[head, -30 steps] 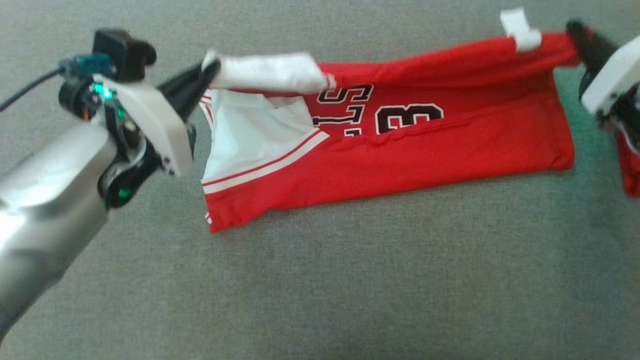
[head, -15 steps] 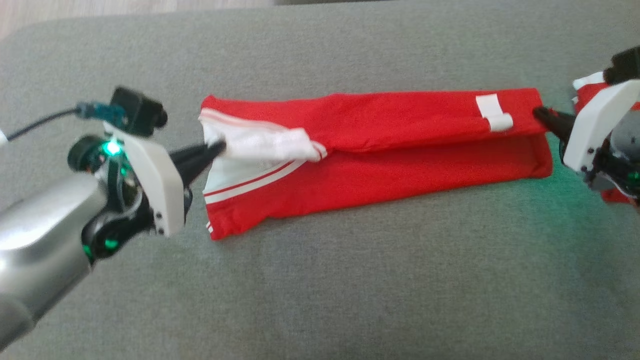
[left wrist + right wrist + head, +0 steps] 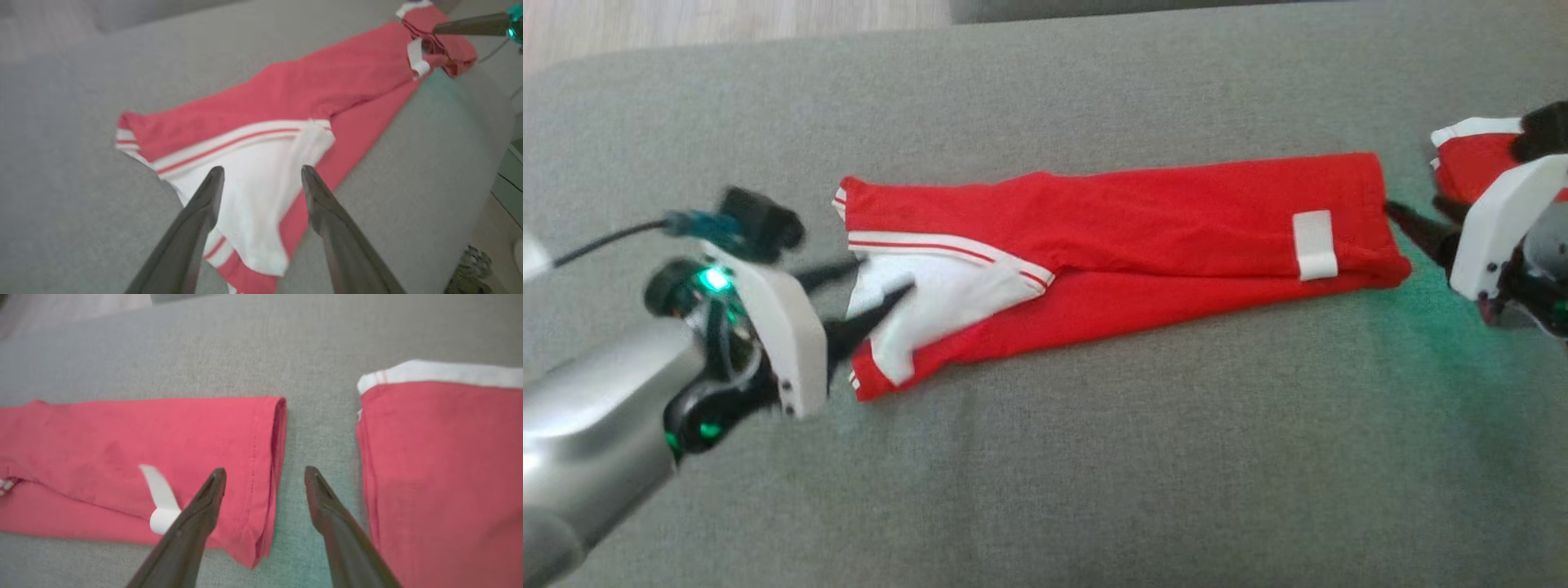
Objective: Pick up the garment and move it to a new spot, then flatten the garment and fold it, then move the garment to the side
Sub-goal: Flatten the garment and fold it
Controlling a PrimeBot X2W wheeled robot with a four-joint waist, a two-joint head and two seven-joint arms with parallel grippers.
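Note:
The red garment [image 3: 1143, 237] lies folded lengthwise in a long strip on the grey cushion [image 3: 1094, 457]. Its white, red-striped panel [image 3: 931, 294] is at the left end and a white label [image 3: 1315, 243] near the right end. My left gripper [image 3: 884, 275] stands open at the left end, its fingers over the white panel [image 3: 261, 192] and holding nothing. My right gripper [image 3: 1413, 204] is open just off the right end; in the right wrist view its fingers [image 3: 204, 506] straddle the garment's folded edge [image 3: 278, 457] and bare cushion.
A second red garment with a white band [image 3: 1470, 159] lies at the far right, close beside my right gripper, also large in the right wrist view [image 3: 433, 465]. Wooden floor [image 3: 727, 24] shows past the cushion's far edge. Bare cushion spreads in front of the strip.
Both grippers held the garment's lifted far edge, brought it over the near half and laid it down. They have now let go, opened and drawn back slightly. The head camera also shifted.

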